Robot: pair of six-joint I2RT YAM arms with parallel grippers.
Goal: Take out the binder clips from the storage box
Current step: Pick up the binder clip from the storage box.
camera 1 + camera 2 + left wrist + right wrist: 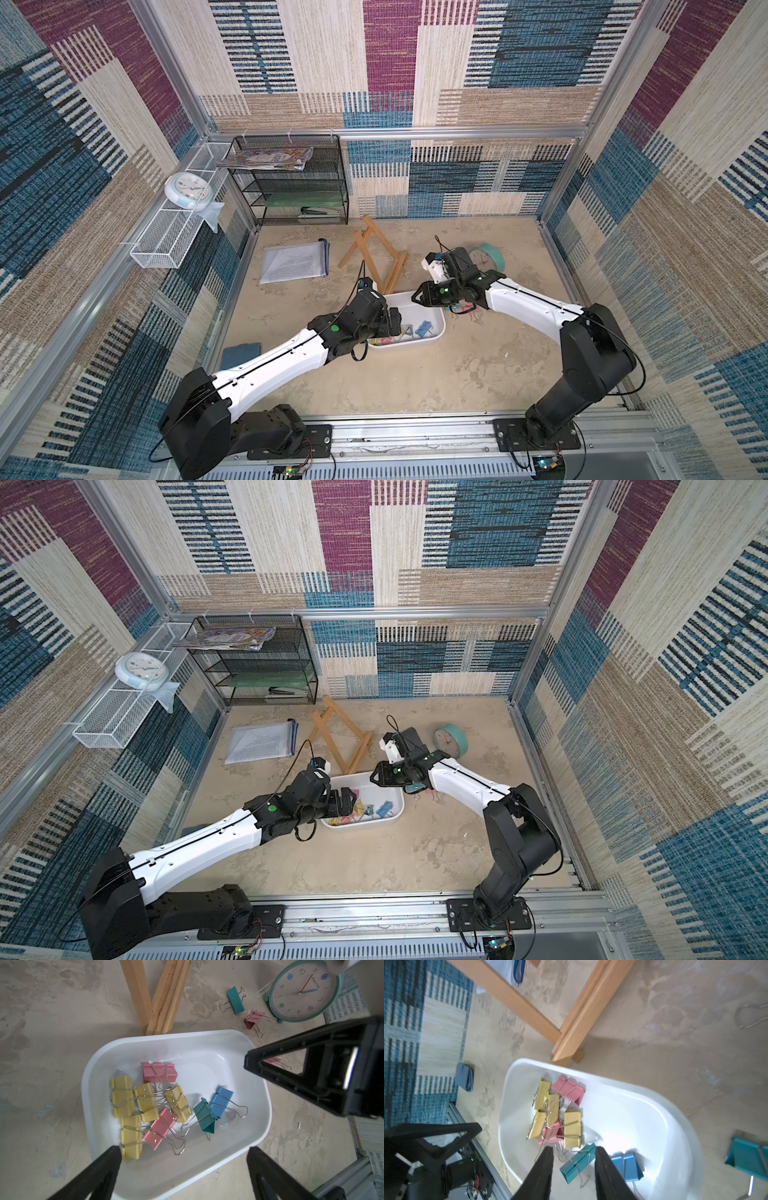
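The left hand (184,1153) gapes wide and empty above the box (207,1076), with the clips (145,1103) just beyond its fingertips. The right hand (574,1152) is half parted above a teal clip (577,1163) in the box, not clenched on it.

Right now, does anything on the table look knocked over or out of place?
The wooden easel lies flat on the table, legs splayed, its foot at the storage box rim. A teal binder clip and a pink binder clip lie loose beside the teal clock, likely taken out on purpose.
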